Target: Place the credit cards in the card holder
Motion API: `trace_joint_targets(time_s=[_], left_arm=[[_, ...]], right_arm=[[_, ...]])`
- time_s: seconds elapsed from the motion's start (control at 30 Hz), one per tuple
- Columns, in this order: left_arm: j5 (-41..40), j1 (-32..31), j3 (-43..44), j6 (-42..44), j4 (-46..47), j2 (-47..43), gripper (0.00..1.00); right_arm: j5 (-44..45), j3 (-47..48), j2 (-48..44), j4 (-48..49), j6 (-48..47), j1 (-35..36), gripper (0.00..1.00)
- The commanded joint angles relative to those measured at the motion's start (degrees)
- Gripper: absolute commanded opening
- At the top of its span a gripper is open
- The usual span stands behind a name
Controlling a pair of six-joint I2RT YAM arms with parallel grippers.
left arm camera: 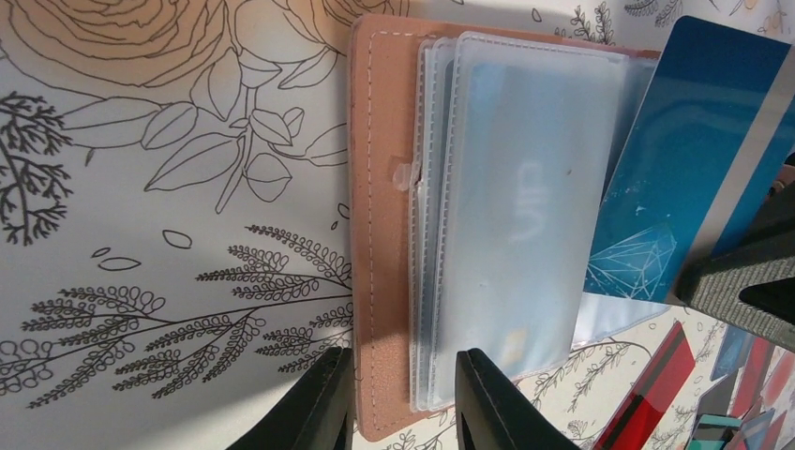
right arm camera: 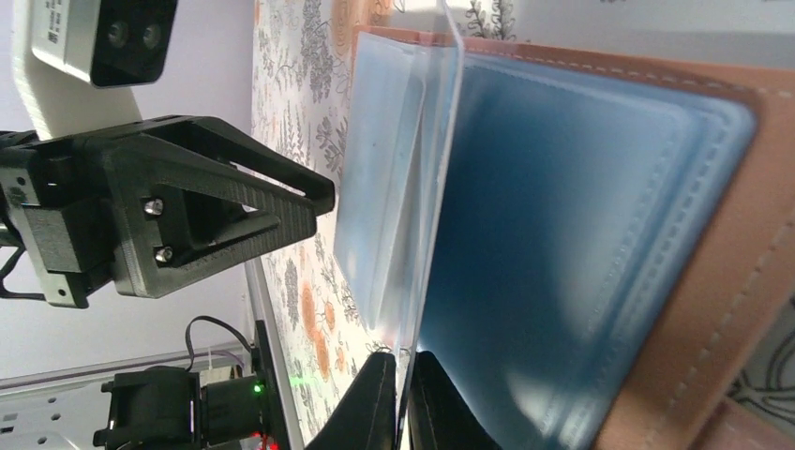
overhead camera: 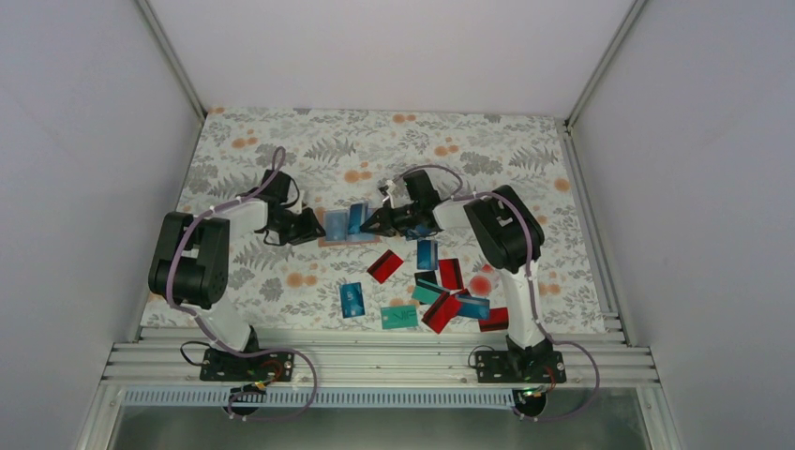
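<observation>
Your left gripper [left arm camera: 405,358] has its fingers spread astride the tan edge of the card holder [left arm camera: 380,187], which lies open near the middle of the table [overhead camera: 506,150]. Your right gripper [right arm camera: 403,364] pinches a blue card [left arm camera: 684,159], tilted over the holder's clear sleeves [left arm camera: 506,187]. The other credit cards [overhead camera: 441,291] lie scattered toward the near right corner.

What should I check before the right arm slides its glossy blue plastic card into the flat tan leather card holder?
1. The right gripper is clamped on the glossy blue plastic card: ok.
2. The flat tan leather card holder lies open, clear plastic sleeves exposed: ok.
3. The left gripper steadies the holder: fingers straddle its edge, firm contact cannot tell.
4. Card edge started in a sleeve mouth: cannot tell.
5. The loose red, teal and blue cards lie apart from the holder: ok.
</observation>
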Motion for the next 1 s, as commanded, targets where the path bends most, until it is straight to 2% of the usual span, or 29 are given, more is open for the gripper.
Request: trace_joint_targets(time_s=[0.0,0.97], left_arm=[[1.0,0.3,-0.6,1.2,1.1,1.3,0.28],[1.5,0.3,-1.1,1.8,1.9,2.4,0.25]], right_arm=[[-0.8,1.8,0.9,-0.4,-0.7,0.7,0.04],[-3.6,-1.6,0.6,7.1,8.2,0.1,0.04]])
